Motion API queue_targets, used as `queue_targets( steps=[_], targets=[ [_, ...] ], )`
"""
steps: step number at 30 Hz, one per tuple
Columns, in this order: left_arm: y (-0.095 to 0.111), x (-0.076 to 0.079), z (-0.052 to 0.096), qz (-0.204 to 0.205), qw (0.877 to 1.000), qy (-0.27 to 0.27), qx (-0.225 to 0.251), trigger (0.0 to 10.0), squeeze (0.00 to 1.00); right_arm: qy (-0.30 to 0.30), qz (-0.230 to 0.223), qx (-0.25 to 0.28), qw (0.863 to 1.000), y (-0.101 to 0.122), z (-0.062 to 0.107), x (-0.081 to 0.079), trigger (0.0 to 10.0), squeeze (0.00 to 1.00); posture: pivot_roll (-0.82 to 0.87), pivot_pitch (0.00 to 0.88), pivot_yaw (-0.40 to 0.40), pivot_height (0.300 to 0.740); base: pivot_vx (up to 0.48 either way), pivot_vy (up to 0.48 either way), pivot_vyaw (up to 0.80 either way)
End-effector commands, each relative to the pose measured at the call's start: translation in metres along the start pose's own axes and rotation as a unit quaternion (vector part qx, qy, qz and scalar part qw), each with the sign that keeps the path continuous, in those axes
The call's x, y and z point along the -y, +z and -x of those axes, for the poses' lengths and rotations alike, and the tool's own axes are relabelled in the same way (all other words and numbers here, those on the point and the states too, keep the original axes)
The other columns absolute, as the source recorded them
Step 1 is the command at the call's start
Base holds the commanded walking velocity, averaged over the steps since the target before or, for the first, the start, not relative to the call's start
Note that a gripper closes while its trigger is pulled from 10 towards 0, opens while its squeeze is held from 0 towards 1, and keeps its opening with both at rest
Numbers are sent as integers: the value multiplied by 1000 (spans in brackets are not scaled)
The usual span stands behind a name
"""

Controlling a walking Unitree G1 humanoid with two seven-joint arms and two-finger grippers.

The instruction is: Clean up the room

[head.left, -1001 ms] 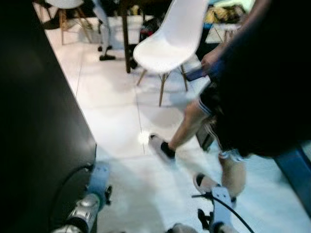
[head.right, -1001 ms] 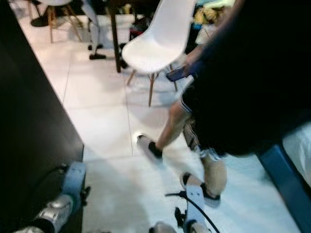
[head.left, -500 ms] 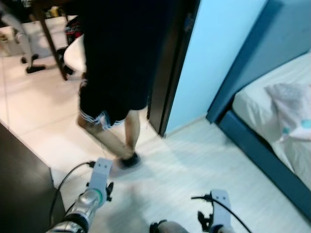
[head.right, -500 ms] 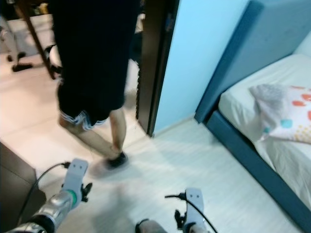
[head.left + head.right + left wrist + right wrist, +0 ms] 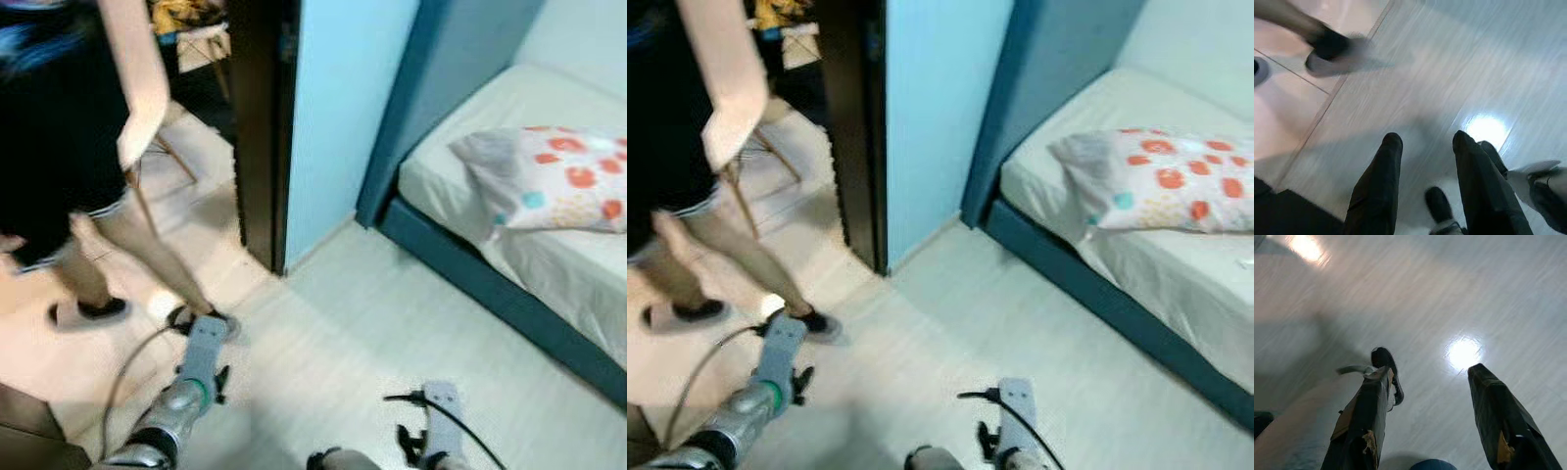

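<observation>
Right gripper (image 5: 1427, 377) hangs over a pale wood-grain plank floor (image 5: 1488, 289), its two long black fingers (image 5: 1364, 423) spread wide apart with nothing between them. Bright white light glare (image 5: 1464, 352) sits on the floor between the tips.

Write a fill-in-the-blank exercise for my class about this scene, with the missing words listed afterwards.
1. The pillow with red spots lies on the ____.
2. The person walks to the robot's ____.
3. The left pincer has its fingers ____, with nothing between them.
4. The right pincer points down at the bare ____.

Missing words: bed; left; open; floor
</observation>
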State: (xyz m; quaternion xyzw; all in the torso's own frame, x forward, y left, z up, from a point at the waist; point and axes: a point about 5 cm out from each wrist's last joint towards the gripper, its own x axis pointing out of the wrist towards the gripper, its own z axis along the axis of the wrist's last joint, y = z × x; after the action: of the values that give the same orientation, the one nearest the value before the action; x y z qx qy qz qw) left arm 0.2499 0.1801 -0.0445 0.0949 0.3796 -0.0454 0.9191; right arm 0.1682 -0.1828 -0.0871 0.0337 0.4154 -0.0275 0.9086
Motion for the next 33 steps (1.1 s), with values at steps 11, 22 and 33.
queue_targets(
  steps=[11, 22, 33],
  targets=[
    [-9, -1, 1, 1, 1000, -1, -17, 10000, 0, -2, -6, -10, 1000, -7, 2, -1, 10000, 0, 9, 0, 26, 740, 0, 0, -778],
    [58, 9, 2, -11, 986, -74, 152, 10000, 0, 10, -12, 159, 987, 65, -6, -4, 10000, 0, -3, 0, 32, 740, 0, 0, -777],
    [168, 3, 40, -80, 923, -55, 373, 10000, 0, 32, 1, 448, 894, 195, 36, -2, 10000, 0, -5, 0, 39, 740, 0, 0, -782]
  ],
)
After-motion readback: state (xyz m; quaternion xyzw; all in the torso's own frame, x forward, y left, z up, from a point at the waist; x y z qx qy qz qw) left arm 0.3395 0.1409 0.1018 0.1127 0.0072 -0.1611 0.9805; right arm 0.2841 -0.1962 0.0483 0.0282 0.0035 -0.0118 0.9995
